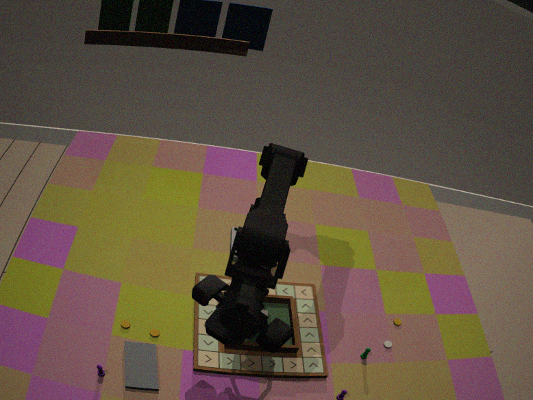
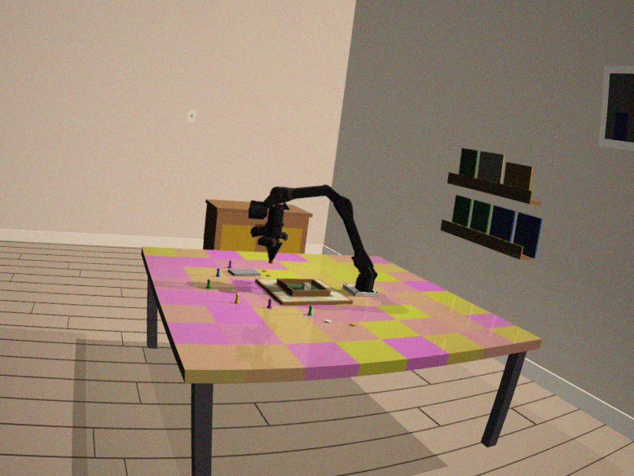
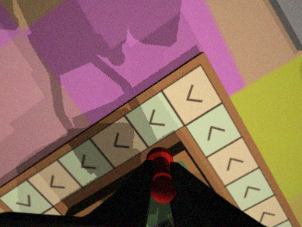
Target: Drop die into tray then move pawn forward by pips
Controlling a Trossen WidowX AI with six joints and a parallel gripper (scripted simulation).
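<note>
The red pawn is off the squares, pinched in the gripper, whose fingers are nearly closed and clamp its narrow neck. The rounded head and flared base, wider than this waist, probably help resist slipping. The pawn is held above the board, presumably to carry it forward along the arrows without scraping; upright release will matter for a steady landing.

The white die lies in the dice tray, whose raised walls serve to contain a roll. Its top pips cannot be read here, so the required count is uncertain. The tray has a green floor and brown, wood-like walls; the board's flat cream and pale-green squares bear thin dark arrows within a similar brown rim.

Farther out, a green pawn stands apart, glossy and narrow-waisted, near a thin white disc. A flat grey slab lies beyond another side of the board. The table carries a magenta, salmon and yellow-green patchwork; its sheen suggests a smooth top.
</note>
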